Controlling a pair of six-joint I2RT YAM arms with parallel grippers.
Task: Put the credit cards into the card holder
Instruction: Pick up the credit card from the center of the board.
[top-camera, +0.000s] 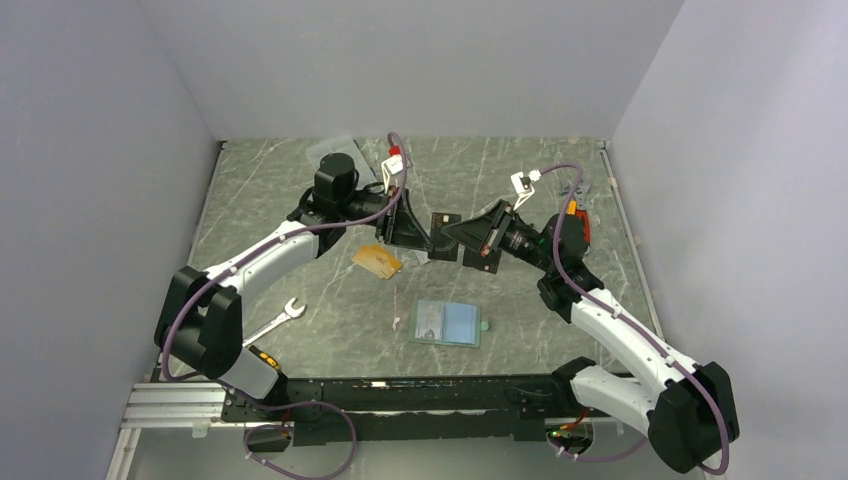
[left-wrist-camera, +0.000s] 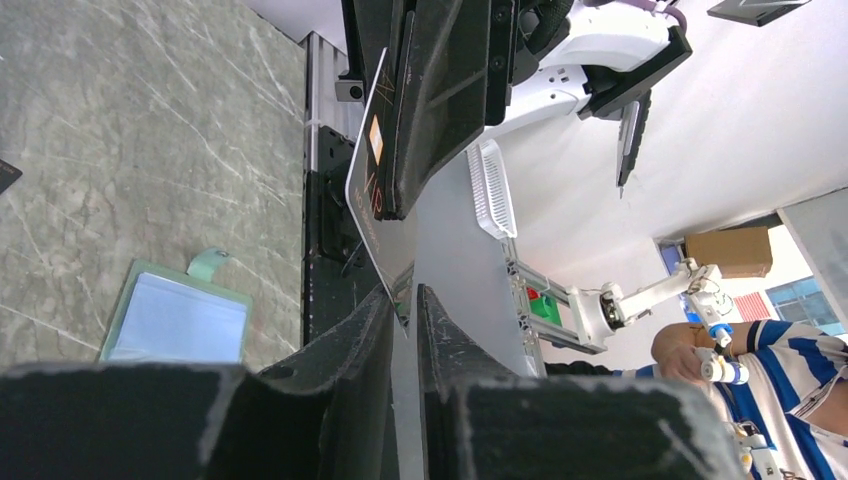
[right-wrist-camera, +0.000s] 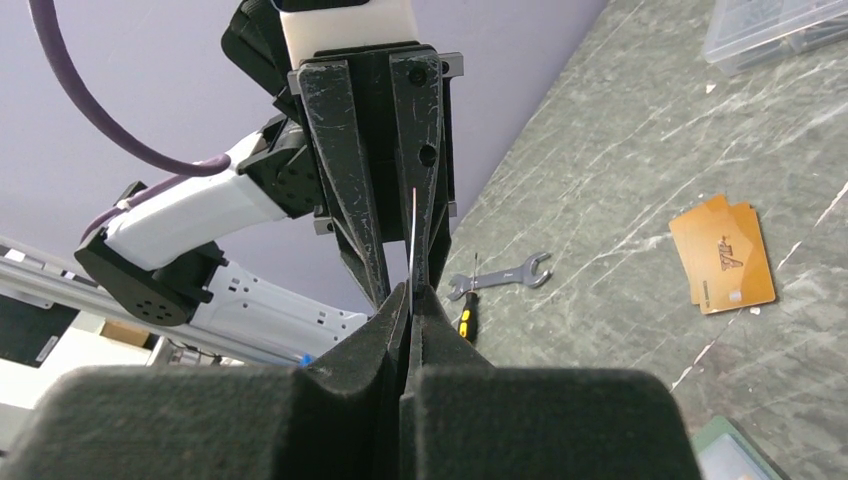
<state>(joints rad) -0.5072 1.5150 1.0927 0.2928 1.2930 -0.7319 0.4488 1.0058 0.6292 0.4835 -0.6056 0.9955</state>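
The black card (left-wrist-camera: 372, 190) with gold marks is held in the air over the table's middle, edge-on in the right wrist view (right-wrist-camera: 413, 230). My right gripper (right-wrist-camera: 410, 295) is shut on it. My left gripper (left-wrist-camera: 405, 297) faces the right one, and its jaws stand a narrow gap apart around the card's lower corner, which lies against one finger (left-wrist-camera: 365, 330). In the top view the two grippers meet tip to tip (top-camera: 438, 240). The orange-gold card (top-camera: 377, 262) lies on the table just left of them. The grey-green card holder (top-camera: 447, 323) lies open, light blue inside up, nearer the front.
A flat black square piece (top-camera: 441, 221) lies beneath the grippers. A wrench (top-camera: 280, 318) and a yellow-handled screwdriver (right-wrist-camera: 466, 318) lie at the front left. A clear plastic box (top-camera: 345, 150) stands at the back behind the left arm. Grey walls enclose three sides.
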